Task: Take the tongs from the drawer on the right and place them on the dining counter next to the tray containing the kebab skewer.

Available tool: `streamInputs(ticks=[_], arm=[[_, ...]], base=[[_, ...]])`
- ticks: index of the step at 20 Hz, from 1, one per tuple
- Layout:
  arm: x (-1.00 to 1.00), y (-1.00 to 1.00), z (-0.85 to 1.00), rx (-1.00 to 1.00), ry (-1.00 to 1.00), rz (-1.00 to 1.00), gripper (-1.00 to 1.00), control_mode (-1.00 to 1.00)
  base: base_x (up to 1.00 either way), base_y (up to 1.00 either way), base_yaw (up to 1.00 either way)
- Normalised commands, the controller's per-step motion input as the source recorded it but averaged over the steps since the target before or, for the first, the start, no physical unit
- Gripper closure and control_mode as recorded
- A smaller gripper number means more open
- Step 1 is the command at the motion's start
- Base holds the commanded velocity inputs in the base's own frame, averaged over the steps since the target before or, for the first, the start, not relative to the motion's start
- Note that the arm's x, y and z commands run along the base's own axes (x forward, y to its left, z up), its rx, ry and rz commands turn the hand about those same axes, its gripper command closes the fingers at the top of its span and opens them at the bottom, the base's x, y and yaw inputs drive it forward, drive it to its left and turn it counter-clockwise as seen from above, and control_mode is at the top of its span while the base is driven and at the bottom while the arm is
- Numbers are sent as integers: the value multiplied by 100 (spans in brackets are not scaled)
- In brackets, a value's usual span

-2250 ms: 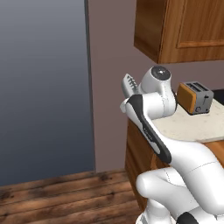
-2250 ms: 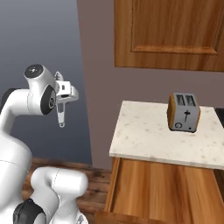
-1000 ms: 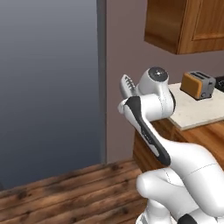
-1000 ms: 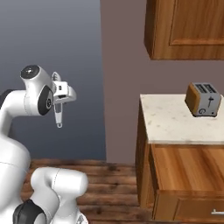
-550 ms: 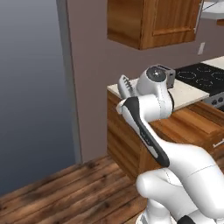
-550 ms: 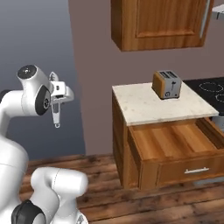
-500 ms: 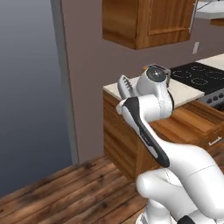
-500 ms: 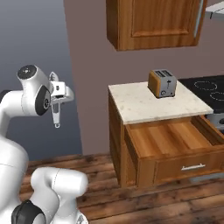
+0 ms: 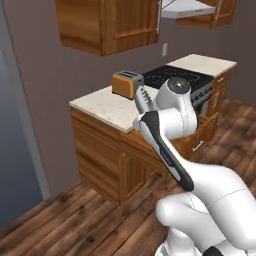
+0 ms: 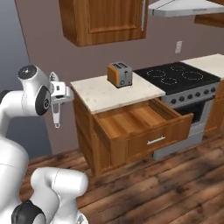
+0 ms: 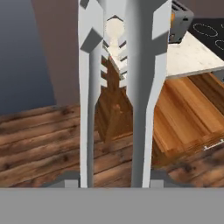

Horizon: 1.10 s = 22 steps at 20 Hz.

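Observation:
My gripper (image 10: 57, 99) is shut on the tongs (image 10: 55, 114), which hang down from it, raised beside my upper arm, at the cabinet's left edge in the right base view. In the left base view the tongs' scalloped tips (image 9: 144, 99) stick up beside the wrist. The hand view looks along the two silver arms of the tongs (image 11: 146, 87). The drawer (image 10: 151, 139) stands pulled open under the wall countertop, its wooden inside bare, and it also shows as the drawer (image 11: 186, 116) beyond the tongs. The dining counter, the tray and the kebab skewer are out of view.
An orange toaster (image 10: 120, 74) stands on the pale wall countertop (image 10: 105, 94). A black stove (image 10: 179, 78) sits to its right under a range hood (image 10: 188, 8). Wooden wall cabinets (image 10: 103, 19) hang above. Wood floor (image 10: 166, 183) lies open in front of the cabinets.
The whole picture has swung: the base has turned, bringing the counter, toaster, open drawer and stove further into view. The arm keeps the same raised pose with the tongs.

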Motion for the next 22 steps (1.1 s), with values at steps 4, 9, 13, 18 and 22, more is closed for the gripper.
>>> streamInputs(ticks=[4,9,13,18,22], arm=[[0,0,0,0,0,0,100,100],[0,0,0,0,0,0,100,100],[0,0,0,0,0,0,100,100],[0,0,0,0,0,0,100,100],[0,0,0,0,0,0,100,100]], base=[[-42,-17,-47],[-31,-24,-49],[-33,-34,-48],[-27,-26,-46],[-20,-14,-43]])
